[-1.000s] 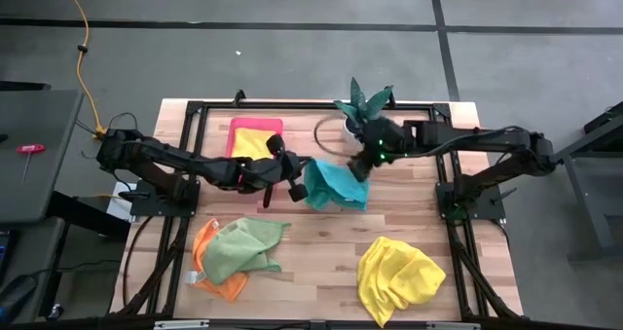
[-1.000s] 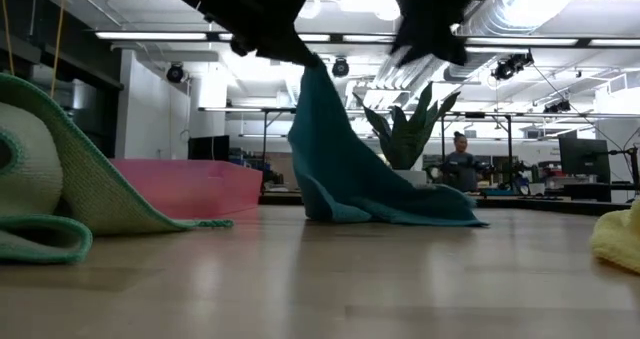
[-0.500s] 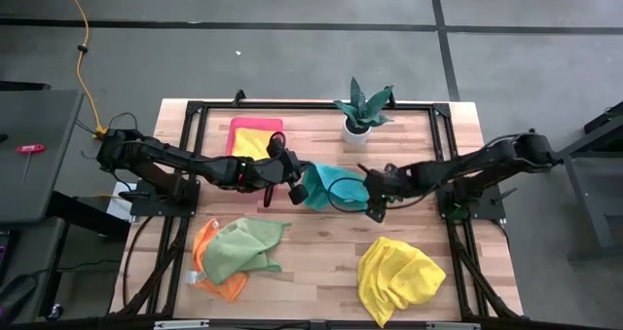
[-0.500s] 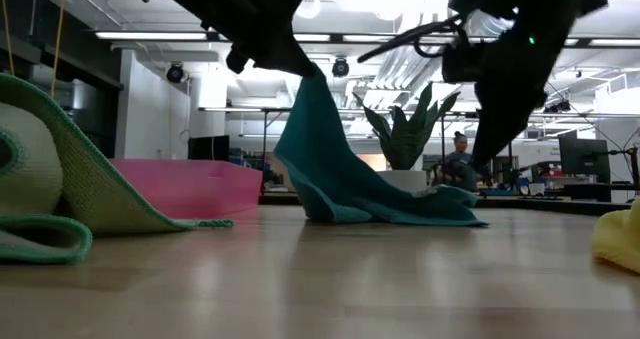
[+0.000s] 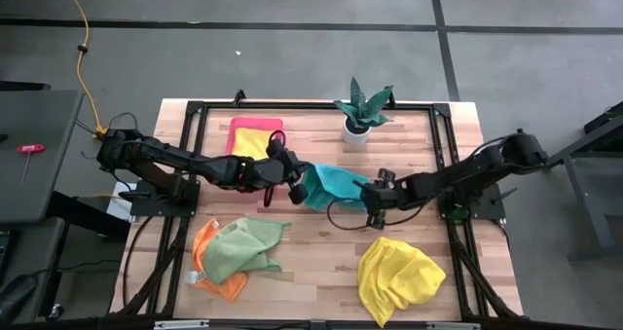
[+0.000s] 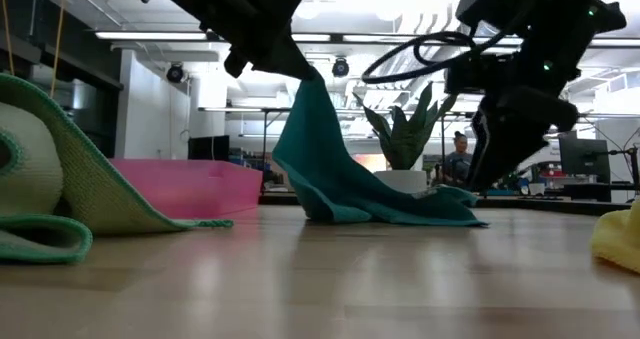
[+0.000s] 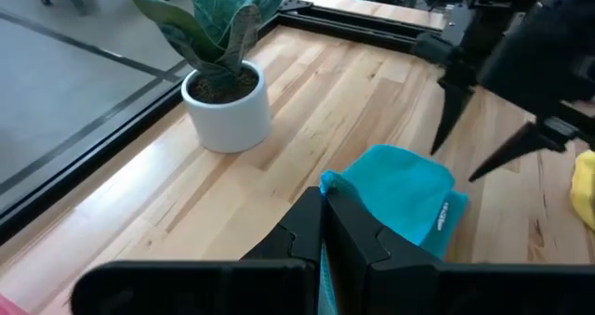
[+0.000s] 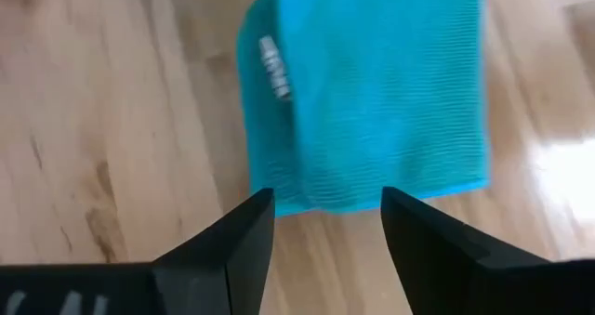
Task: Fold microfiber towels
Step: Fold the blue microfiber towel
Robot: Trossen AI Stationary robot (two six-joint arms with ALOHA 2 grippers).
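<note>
Right wrist view, ribbed teal towel [image 8: 372,92], spread right claw [image 8: 327,217]

Table top [image 5: 321,228]: pale wood planks, visible grain, light satin sheen; reflections show in low view
Teal towel [image 8: 372,83]: soft cloth, fine ribbed weave, matt, small white label sewn near one edge
Light green towel [image 6: 70,179]: nubbly knit-like cloth with bound hem, matt
Yellow towel [image 5: 397,276] at 5 o'clock of table: crumpled soft cloth, matt
Orange towel [image 5: 206,272]: cloth, matt
Pink tray [image 6: 190,187]: rigid, smooth, looks plastic
Plant pot [image 7: 226,109]: white, smooth, slight gloss
Left gripper [image 7: 323,224] and right gripper [image 8: 327,213]: dark, matt, hard plastic look
Table frame [image 5: 190,116]: black metal bars
</note>
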